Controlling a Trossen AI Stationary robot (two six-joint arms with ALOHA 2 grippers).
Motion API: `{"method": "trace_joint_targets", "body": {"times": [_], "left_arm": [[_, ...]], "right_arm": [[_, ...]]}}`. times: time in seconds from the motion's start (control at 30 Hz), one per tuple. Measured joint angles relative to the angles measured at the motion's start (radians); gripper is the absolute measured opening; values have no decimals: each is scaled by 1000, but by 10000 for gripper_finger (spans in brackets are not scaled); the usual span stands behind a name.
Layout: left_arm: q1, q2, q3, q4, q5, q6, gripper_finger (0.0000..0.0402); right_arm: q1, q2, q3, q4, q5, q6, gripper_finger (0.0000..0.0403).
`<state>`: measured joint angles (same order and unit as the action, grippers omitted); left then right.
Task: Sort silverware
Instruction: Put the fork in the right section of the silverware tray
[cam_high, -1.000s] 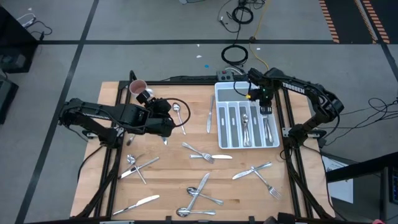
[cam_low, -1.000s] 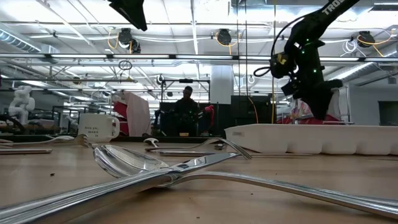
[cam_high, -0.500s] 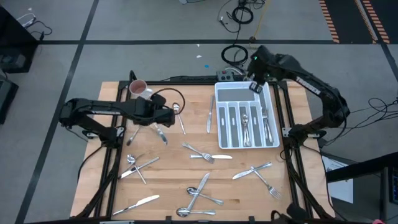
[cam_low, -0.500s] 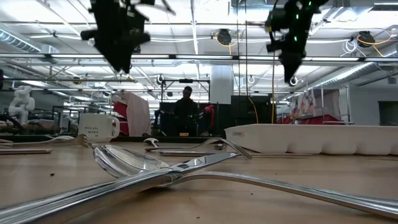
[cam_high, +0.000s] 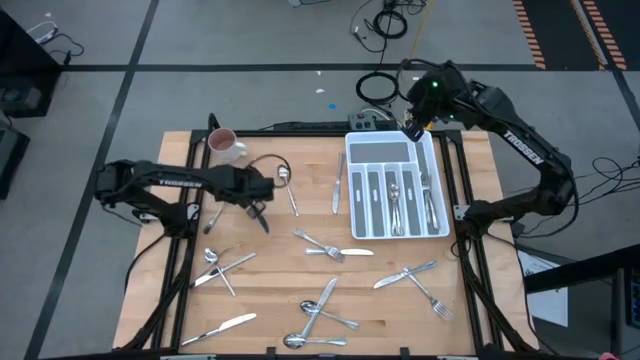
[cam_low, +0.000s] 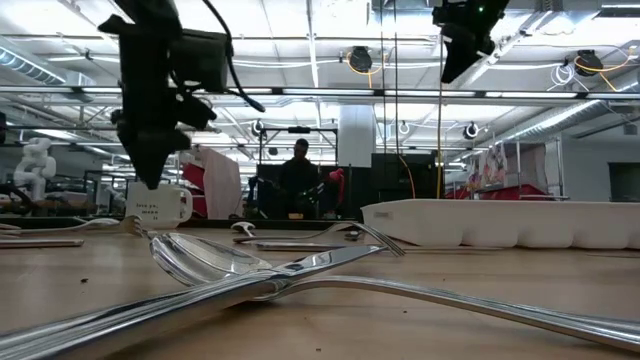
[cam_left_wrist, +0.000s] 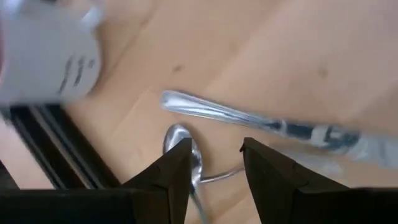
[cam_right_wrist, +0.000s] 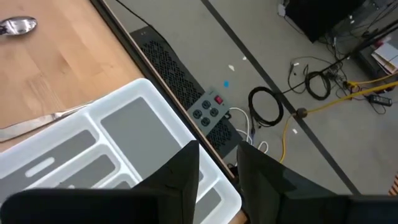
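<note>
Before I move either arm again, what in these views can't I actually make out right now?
- Tray contents: too small in the high view to tell forks from spoons; in the low view its wall hides them.
- Mug: blurred and cut off by the left wrist picture's edge; its print is unreadable.
- Spoon: partly hidden behind the left hand.
- Right hand: its fingers cover part of the tray.

Right gripper (cam_high: 412, 128) now beyond tray (cam_high: 360, 222)

Crossed silverware (cam_low: 250, 270) lies before a white tray (cam_low: 500, 225).
</note>
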<state>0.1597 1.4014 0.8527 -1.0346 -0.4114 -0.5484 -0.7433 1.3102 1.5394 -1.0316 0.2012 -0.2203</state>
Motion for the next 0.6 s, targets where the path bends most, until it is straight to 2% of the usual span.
{"method": "trace_joint_targets", "body": {"times": [0.23,0.33,0.47,0.6], "left_arm": [[-72,-23,-28,37,16,290,150],[-70,-59,-48,68,67,374,150],[-68,-132,-67,104,146,436,150],[-61,-205,-71,109,137,421,150]], "right_arm": [[-1,0,0,1,-29,-2,100],[-1,0,0,1,-30,-2,100],[-1,0,0,1,-44,-1,100],[-1,0,0,3,-50,21,100]]}}
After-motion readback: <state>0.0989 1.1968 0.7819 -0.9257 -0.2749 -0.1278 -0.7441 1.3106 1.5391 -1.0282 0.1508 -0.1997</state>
